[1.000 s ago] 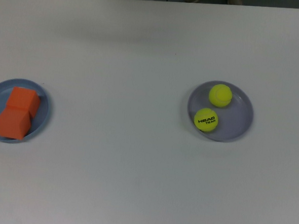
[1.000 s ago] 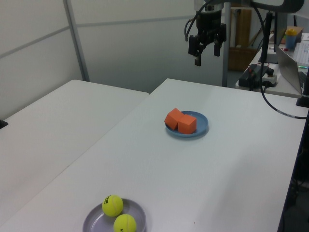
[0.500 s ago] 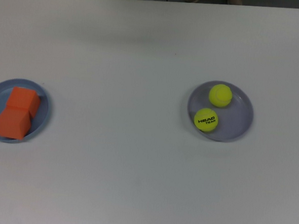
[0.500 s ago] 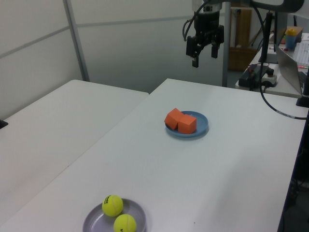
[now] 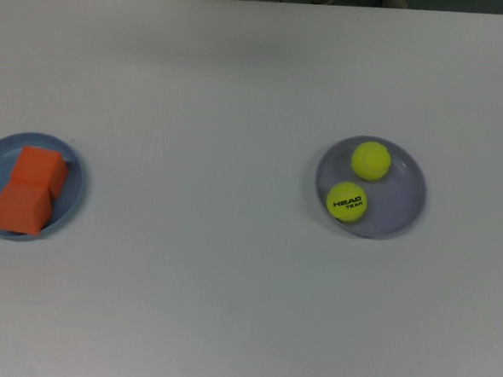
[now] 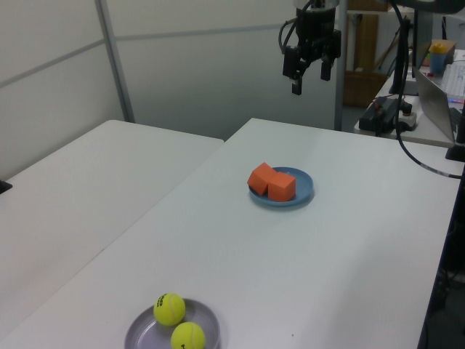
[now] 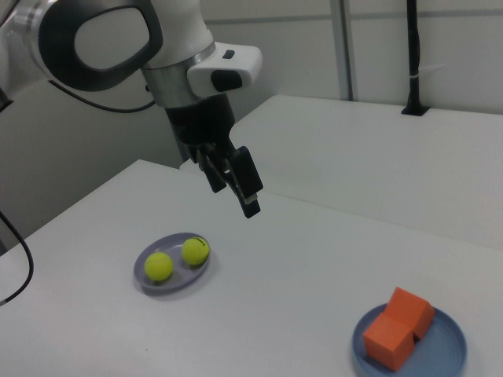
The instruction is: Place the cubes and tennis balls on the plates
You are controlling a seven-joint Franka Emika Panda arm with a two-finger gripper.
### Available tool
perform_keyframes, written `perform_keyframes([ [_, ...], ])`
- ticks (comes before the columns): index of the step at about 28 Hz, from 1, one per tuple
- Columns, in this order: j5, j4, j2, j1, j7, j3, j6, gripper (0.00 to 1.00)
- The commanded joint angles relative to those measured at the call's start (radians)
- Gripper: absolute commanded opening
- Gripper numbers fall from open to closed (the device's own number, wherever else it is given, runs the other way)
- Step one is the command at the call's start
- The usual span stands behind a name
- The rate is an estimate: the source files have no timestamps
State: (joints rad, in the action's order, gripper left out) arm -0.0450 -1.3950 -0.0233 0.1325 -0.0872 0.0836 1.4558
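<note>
- White table [image 5: 230, 264] fills the top view; left view shows a second white table [image 6: 65, 196] alongside it, grey partition walls [image 6: 182, 65] behind, and a cluttered desk with a laptop [image 6: 436, 94] at the left view's right edge.
- Blue plate [image 5: 72, 196] sits at the top view's left edge. In the right view it [image 7: 448, 345] lies at lower right; in the left view it [image 6: 305, 190] is near mid-table.
- Two orange cubes on the blue plate, touching each other. Top view: one cube [image 5: 41, 169] farther up the picture, the other cube [image 5: 21, 209] below it, reaching toward the plate's lower rim. Left view shows them side by side [image 6: 260, 177] and [image 6: 282, 186].
- Lavender plate [image 5: 404, 202] lies right of centre in the top view, well apart from the blue plate. Left view: at the bottom edge [image 6: 138, 336]. Right view: at centre left [image 7: 177, 284].
- Two tennis balls on the lavender plate, close together. Plain-faced ball [image 5: 371, 160] toward the plate's upper part in the top view; ball with black "HEAD" lettering [image 5: 346, 202] just below and to the top view's left of it.
- Gripper [image 6: 310, 73] hangs high above the far end of the table in the left view, well clear of both plates. Fingers spread apart, nothing between them.
- Right view: gripper [image 7: 236, 182] is in the air above the table, tilted, fingers pointing down toward the right view's right; the white arm [image 7: 118, 39] fills the upper left.
</note>
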Motion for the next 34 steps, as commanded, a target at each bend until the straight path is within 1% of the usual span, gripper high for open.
perform_keyframes([
  [1,0.022,-0.024,-0.014,-0.005,0.032,0.005,-0.012,1.0],
  [4,0.017,-0.024,-0.004,-0.007,0.07,0.01,-0.011,1.0],
  [5,0.016,-0.024,0.0,-0.01,0.079,0.018,-0.011,1.0],
  [9,-0.007,-0.022,0.016,-0.034,0.06,0.031,-0.011,1.0],
  [19,0.007,-0.012,0.02,-0.042,0.066,0.035,-0.011,1.0],
  [24,0.008,-0.01,0.019,-0.042,0.061,0.042,-0.014,1.0],
  [34,0.011,-0.01,0.014,-0.042,0.06,0.041,-0.025,1.0],
])
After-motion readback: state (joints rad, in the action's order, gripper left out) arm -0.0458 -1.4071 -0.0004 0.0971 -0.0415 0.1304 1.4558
